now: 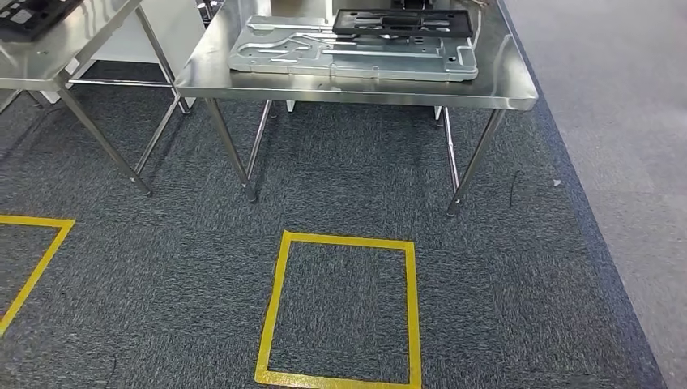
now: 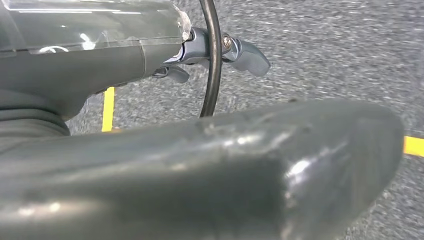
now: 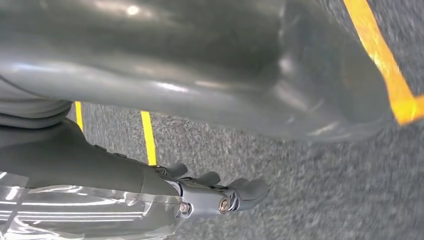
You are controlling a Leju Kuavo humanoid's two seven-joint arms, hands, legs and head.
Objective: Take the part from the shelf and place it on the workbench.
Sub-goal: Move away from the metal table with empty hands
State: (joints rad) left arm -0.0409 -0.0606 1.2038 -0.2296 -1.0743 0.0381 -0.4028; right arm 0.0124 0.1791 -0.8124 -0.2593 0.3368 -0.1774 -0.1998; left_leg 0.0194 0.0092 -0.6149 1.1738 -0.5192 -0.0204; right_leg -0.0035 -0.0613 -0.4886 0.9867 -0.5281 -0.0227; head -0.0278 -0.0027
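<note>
Wrist views show both arms hanging over the carpet — left hand point(image 2: 235, 52) and right hand point(image 3: 220, 192) carry nothing, fingers loosely apart. Head view looks down at a yellow tape square point(image 1: 340, 308) on the floor, with a steel desk point(image 1: 502, 81) just ahead carrying a grey metal plate point(image 1: 356, 57) and a black tray point(image 1: 403, 22). No shelf visible, so I can't tell where the part is. Looks like the walking stage; next is finding that shelf.

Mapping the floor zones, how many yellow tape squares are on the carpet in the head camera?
2. One full yellow tape square lies on the carpet in front of the steel table; a second yellow tape square is at the left edge, partly cut off.
</note>
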